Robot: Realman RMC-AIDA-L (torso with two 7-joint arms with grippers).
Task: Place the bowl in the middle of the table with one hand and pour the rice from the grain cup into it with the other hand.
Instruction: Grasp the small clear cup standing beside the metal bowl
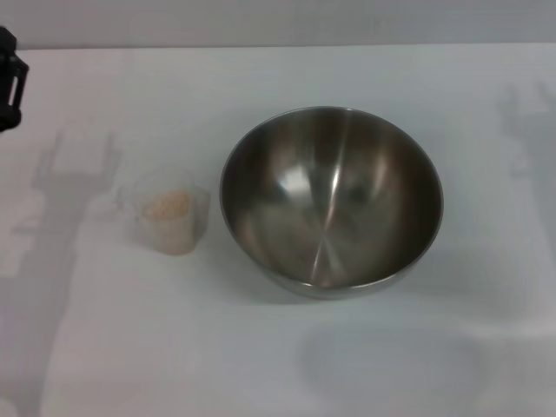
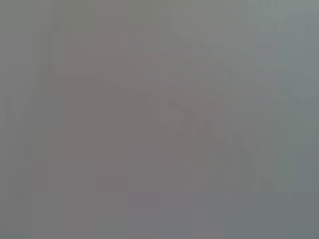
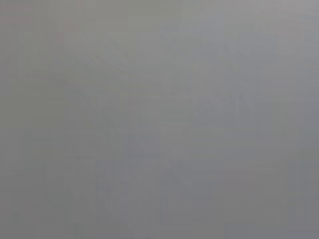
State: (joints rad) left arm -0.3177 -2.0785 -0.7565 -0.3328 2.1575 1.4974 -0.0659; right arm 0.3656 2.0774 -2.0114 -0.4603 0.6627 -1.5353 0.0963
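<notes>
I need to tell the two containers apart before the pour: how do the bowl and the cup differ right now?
The bowl is shiny steel; the cup is clear plastic. The bowl is far wider than the cup. The bowl is empty, while the cup holds rice. Both stand upright on the table, side by side, the cup on the robot's left, and nothing grips either.

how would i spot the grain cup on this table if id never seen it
Find the big steel bowl near the middle of the white table. On the robot's left of it, apart from it, stands the grain cup. It is small, clear plastic, and holds beige rice; the bowl is empty.
</notes>
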